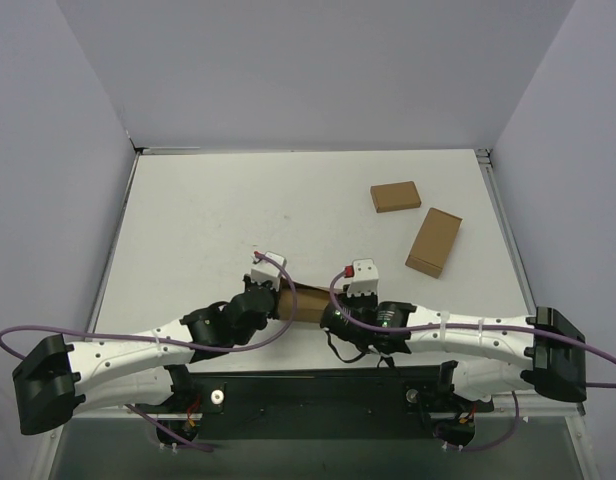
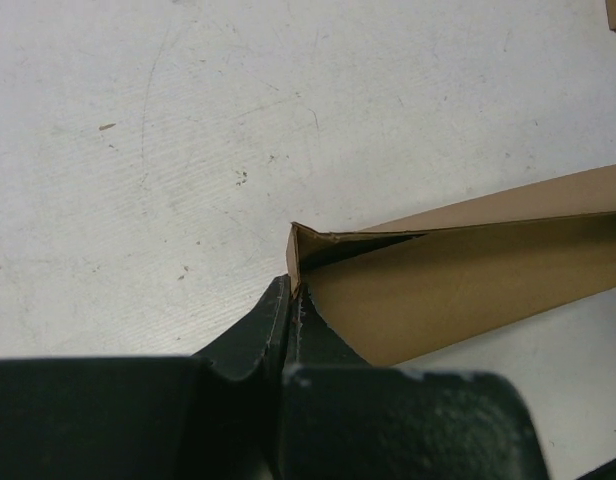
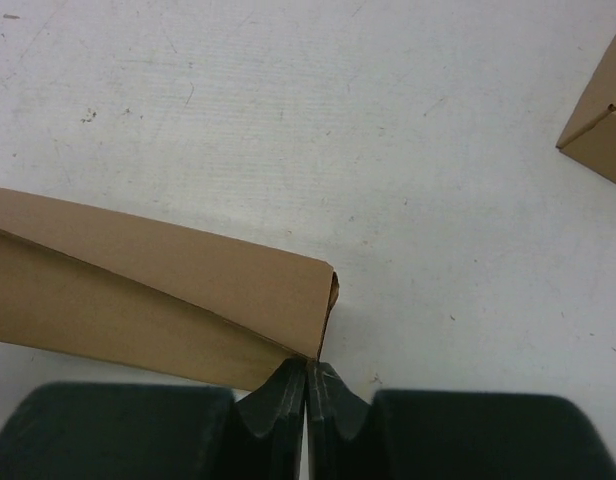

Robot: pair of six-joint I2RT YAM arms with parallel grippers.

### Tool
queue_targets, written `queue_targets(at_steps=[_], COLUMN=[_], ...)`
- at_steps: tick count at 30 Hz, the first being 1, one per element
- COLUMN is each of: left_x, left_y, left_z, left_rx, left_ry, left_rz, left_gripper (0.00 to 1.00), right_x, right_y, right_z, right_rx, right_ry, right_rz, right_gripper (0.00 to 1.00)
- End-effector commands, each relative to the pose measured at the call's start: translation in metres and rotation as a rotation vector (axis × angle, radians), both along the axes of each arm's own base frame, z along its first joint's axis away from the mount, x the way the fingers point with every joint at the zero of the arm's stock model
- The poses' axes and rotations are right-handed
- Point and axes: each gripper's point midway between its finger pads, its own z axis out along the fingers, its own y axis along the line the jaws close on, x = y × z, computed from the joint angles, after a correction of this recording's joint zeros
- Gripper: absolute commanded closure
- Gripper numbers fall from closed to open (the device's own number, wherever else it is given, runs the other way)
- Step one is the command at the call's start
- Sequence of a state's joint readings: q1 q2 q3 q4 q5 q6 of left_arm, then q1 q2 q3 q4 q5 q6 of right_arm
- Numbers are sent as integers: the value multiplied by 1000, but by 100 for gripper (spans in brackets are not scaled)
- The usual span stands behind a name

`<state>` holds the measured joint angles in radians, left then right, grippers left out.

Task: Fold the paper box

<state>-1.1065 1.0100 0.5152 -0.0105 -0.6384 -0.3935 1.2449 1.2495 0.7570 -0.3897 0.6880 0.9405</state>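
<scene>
The paper box (image 1: pixel 310 303) is held up between the two grippers just beyond the black base rail (image 1: pixel 318 395), about midway along it, with its long side running parallel to the rail. It looks like a collapsed sleeve. The left wrist view shows a dark slit open at one end between two cardboard layers, so the panels are only beginning to part.

The left gripper (image 1: pixel 286 300) is clenched on the end of the box that sits beyond the rail's left half. Its fingers (image 2: pixel 273 320) are pressed together, with the thin corner edge of the cardboard running down between them. The right gripper (image 1: pixel 333 310) is likewise clamped at the opposite end, and its fingertips (image 3: pixel 288 385) meet where the lower corner of the cardboard enters the seam. A thin single layer would explain why both close almost completely.

Holding both ends at once seems to serve two purposes. It pins the light sheet so it cannot swing toward or away from the rail, and it lets each arm pull or lift a wall against the other. The fold appears to be at an early stage, with no upright walls formed.

Two smaller boxes (image 1: pixel 396 196) (image 1: pixel 434 242) lie well beyond the rail's right half, apart from the work and from each other.
</scene>
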Motion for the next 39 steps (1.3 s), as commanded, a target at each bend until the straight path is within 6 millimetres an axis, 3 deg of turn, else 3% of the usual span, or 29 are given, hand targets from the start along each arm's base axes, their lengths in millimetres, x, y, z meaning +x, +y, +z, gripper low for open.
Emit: queue_targets(at_steps=[1, 4, 5, 7, 8, 11, 14, 17, 23, 29, 35, 39], left_x=[-7, -9, -10, -11, -14, -17, -16, -15, -16, -16, -16, -16], left_y=[-25, -24, -24, -25, -28, -29, -29, -28, -29, -30, -30, -31], left_z=[27, 33, 34, 36, 37, 31, 32, 32, 34, 33, 32, 31], left_rx=[-50, -26, -20, 5, 7, 43, 43, 45, 38, 36, 41, 41], left_ry=[-34, -60, -63, -74, -73, -55, -55, -55, -53, -46, -40, -37], left_rz=[-132, -175, -189, -216, -242, -278, -277, -273, -277, -279, -280, -285], left_gripper=[100, 100, 100, 100, 100, 100, 100, 100, 100, 100, 100, 100], right_x=[-19, -17, -17, -15, -15, -12, -11, -9, 0, 6, 13, 17], right_y=[-32, -32, -32, -31, -32, -35, -38, -42, -58, -47, -43, -42], right_z=[-14, 5, 12, 23, 30, 49, 66, 70, 52, 41, 30, 27], right_rx=[-147, -115, -110, -106, -109, -76, -44, -62, -113, -71, -76, -85], right_ry=[99, 73, 61, 45, 33, -9, -44, -42, 29, 64, 97, 94], right_rz=[12, 26, 44, 67, 89, 106, 126, 158, 164, 231, 241, 246], right_gripper=[89, 72, 59, 49, 37, 25, 22, 19, 29, 48, 60, 63])
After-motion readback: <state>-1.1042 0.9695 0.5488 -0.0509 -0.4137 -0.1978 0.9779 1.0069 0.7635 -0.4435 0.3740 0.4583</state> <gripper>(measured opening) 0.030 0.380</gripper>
